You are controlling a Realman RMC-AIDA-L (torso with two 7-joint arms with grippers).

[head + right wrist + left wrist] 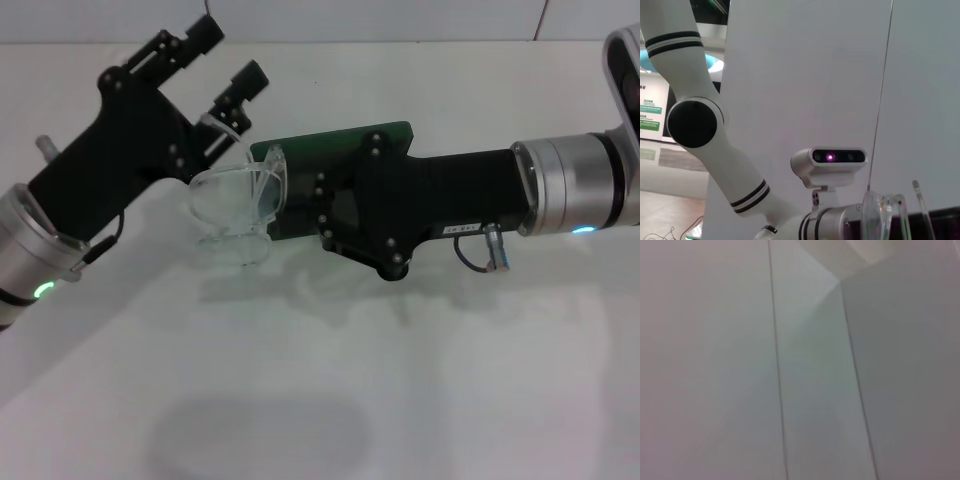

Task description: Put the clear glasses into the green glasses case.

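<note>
The clear glasses [235, 205] hang well above the white table, lens toward my left side, their shadow lying below them. My right gripper [288, 196] reaches in from the right and is shut on their right end; its black body hides the fingers. The glasses' clear frame [885, 215] also shows close up in the right wrist view. Behind and under that gripper lies the green glasses case [340, 145], mostly covered, with only its far edge showing. My left gripper [228, 60] is open, raised at the upper left, pointing away, just behind the glasses.
The white table [400, 380] stretches toward the front. The right wrist view faces my left arm [695, 120] and white wall panels. The left wrist view shows only pale panels [810, 390] with seams.
</note>
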